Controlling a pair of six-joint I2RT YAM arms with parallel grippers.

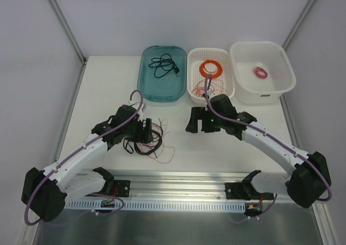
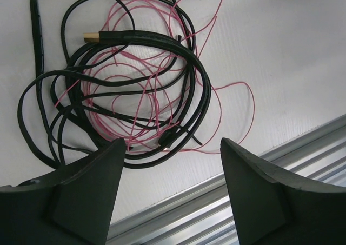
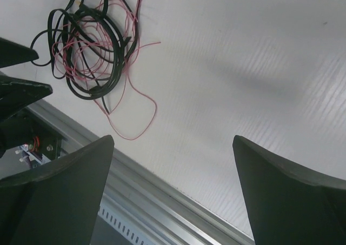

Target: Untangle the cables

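cables point(image 1: 155, 147) are sitting clumped lower left by the desk point(image 1: 216, 153) front edge, open room stretching right; left jaws and right jaws both hanging spread

Cables point(image 1: 141, 146): one loose clump lying flat on the white surface point(image 1: 227, 150), left of centre, close to its near edge. Two kinds in it, as far as I can see.

Black cord point(image 2: 140, 37): the thicker one, wound in several rough overlapping loops, approx. round overall. Its gold USB plug point(image 2: 92, 37) sits at the far side of the clump in my left wrist view.

Pink-red wire point(image 2: 238, 83): v. thin, threaded many times thru the black loops and tangled w/ them. Can't tell if it's one strand or more. One long pink loop point(image 3: 154, 112) trails out of the clump onto bare surface, clear of the cord.
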